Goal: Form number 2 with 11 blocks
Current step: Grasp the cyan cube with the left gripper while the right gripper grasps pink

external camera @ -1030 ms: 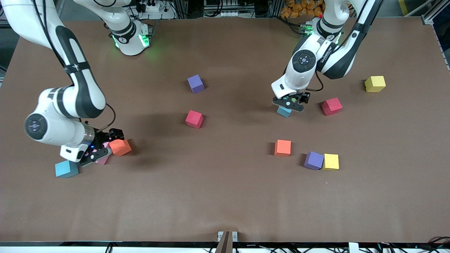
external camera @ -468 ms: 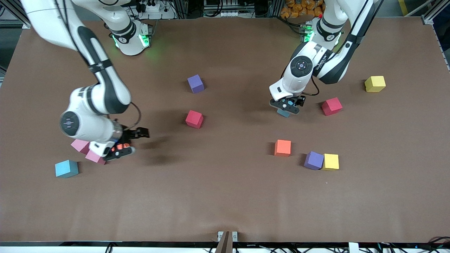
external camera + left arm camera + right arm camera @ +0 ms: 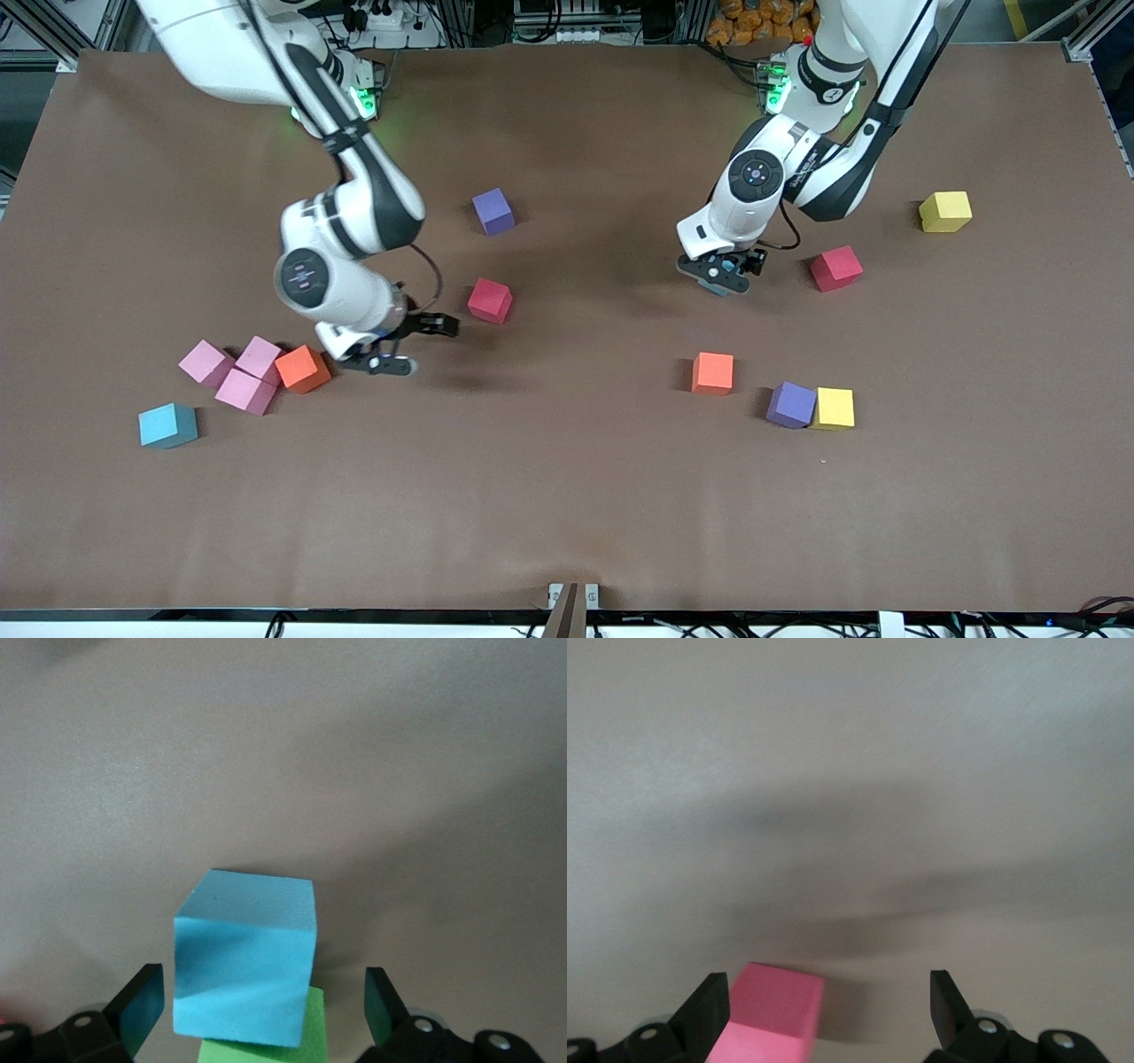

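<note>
1. Small matte foam blocks lie scattered on the brown counter (image 3: 567, 496): three pink blocks (image 3: 232, 374) and an orange block (image 3: 303, 369) clustered toward the right arm's end, with a light blue block (image 3: 167, 425) nearer the front edge.
2. A purple block (image 3: 493, 211) and a red block (image 3: 490, 299) sit mid-counter; another orange block (image 3: 713, 372), a purple block (image 3: 791, 405) touching a yellow block (image 3: 834, 408), a red block (image 3: 836, 268) and a yellow block (image 3: 945, 211) lie toward the left arm's end.
3. The left gripper (image 3: 724, 270) is lowered with its fingers (image 3: 142, 1005) spread on either side of a light blue block (image 3: 245, 957), not pressing it; the left wrist view shows a green block (image 3: 266, 1050) touching that one.
4. The right gripper (image 3: 390, 347), released and empty, hangs low over bare counter between the orange block and the mid-counter red block.
5. Cables and metal framing line the counter's back edge.
</note>
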`<state>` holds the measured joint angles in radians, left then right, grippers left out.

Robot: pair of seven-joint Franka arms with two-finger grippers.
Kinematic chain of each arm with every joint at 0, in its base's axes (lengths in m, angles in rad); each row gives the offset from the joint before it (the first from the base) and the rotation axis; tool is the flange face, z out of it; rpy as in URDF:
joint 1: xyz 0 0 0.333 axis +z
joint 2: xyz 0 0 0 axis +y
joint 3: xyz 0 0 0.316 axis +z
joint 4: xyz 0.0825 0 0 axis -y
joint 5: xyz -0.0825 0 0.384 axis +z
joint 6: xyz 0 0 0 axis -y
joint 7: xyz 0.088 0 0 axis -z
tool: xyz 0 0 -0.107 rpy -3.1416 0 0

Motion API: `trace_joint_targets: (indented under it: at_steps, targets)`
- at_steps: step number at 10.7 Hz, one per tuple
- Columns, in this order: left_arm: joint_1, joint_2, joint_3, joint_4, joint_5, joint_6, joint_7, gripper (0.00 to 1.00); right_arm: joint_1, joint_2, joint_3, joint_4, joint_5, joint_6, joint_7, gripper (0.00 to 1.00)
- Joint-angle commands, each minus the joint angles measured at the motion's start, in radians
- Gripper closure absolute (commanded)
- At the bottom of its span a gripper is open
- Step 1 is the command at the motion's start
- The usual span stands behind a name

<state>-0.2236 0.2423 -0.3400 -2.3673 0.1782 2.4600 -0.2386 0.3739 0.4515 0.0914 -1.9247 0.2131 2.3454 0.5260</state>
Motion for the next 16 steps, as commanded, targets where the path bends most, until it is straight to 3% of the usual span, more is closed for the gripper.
trace_joint_targets:
  at_steps: [1,7,9,10,11,12,15,16]
  targets:
    - [0.007,0.006,0.012,-0.003,0.038,0.020,0.004,0.00,0.066,0.021,-0.006,-0.045,0.006,0.113,0.150,0.00]
    - [0.007,0.045,0.019,-0.001,0.041,0.057,0.004,0.03,0.129,0.030,-0.006,-0.115,0.006,0.207,0.239,0.00]
    - [0.007,0.060,0.025,0.002,0.043,0.057,0.004,0.24,0.147,0.026,-0.007,-0.160,0.005,0.276,0.290,0.00]
    - [0.007,0.060,0.029,0.002,0.046,0.057,0.004,0.46,0.167,0.026,-0.009,-0.160,0.005,0.281,0.325,0.00]
    - [0.009,0.060,0.032,0.002,0.046,0.057,0.004,0.77,0.174,0.027,-0.009,-0.162,0.002,0.282,0.344,0.00]
    - [0.009,0.057,0.032,0.002,0.046,0.056,0.001,0.95,0.175,0.027,-0.009,-0.162,0.002,0.282,0.345,0.00]
    - [-0.013,0.034,0.010,0.011,0.044,0.043,-0.123,0.97,0.178,0.027,-0.009,-0.165,-0.004,0.282,0.344,0.00]
    - [-0.032,0.031,-0.035,0.022,0.032,0.043,-0.202,0.97,0.181,0.027,-0.009,-0.166,-0.004,0.282,0.344,0.03]
